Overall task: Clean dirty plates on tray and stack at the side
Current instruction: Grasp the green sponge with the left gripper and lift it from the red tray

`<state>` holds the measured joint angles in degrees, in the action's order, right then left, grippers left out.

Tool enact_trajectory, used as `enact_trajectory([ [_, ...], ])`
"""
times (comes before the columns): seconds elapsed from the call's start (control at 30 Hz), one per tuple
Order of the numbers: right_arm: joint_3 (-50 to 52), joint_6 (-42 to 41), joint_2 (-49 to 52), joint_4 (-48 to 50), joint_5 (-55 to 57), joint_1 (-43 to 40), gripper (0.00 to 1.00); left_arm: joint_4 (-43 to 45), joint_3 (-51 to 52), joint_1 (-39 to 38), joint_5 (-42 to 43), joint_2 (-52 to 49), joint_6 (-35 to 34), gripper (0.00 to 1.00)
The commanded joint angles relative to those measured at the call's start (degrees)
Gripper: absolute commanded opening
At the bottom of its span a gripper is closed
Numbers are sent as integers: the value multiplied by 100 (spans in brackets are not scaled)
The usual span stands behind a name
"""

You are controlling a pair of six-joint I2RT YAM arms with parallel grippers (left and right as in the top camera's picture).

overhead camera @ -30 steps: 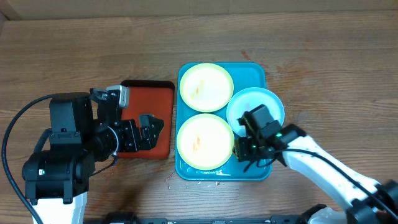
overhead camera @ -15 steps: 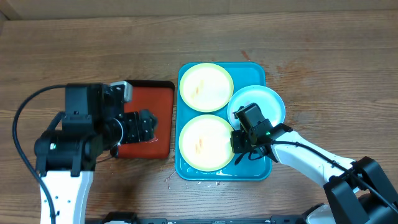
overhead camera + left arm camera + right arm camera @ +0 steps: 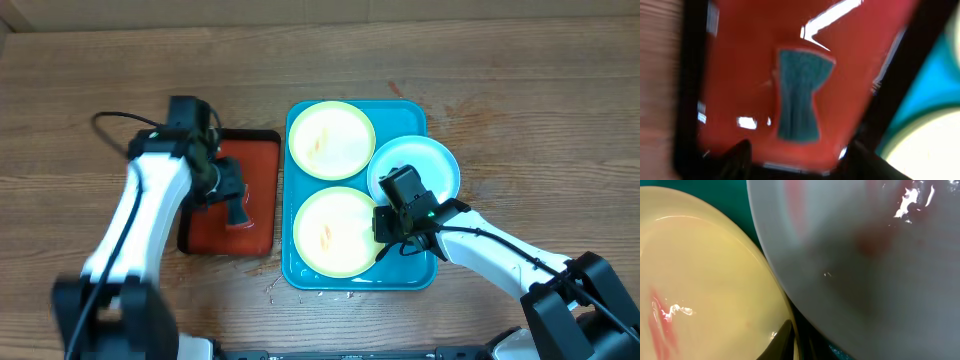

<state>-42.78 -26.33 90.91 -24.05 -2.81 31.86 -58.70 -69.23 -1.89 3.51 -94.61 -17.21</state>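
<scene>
We are finding the plates [image 3: 331, 140] packing the tray [image 3: 412, 112] rim to rim, the red tray [image 3: 258, 160] just beside it; open table [image 3: 540, 120] is lying beyond.

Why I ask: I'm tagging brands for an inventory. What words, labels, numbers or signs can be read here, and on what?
None can be read in any view.
The turquoise tray, the far yellow-green plate, the near yellow-green plate, the blue-white plate, the red tray and the teal pad on it show no print.
The left wrist view is blurred, so fine marks there cannot be told.
</scene>
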Motion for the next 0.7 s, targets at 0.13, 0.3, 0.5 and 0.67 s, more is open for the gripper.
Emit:
enact_trajectory([
  [0.13, 31, -70, 50, -46, 286, -48, 9, 361, 68, -2, 671, -1449, 214, 48],
  [0.3, 31, -70, 50, -55, 313, -48, 9, 350, 68, -2, 463, -2000, -4, 12],
  [0.5, 31, -70, 50, -50, 321, -48, 10, 269, -15, -2, 678, -1821, -83, 4],
  [0.67, 31, -70, 50, -52, 321, -48, 10, 149, -144, -2, 706, -1189, -81, 24],
])
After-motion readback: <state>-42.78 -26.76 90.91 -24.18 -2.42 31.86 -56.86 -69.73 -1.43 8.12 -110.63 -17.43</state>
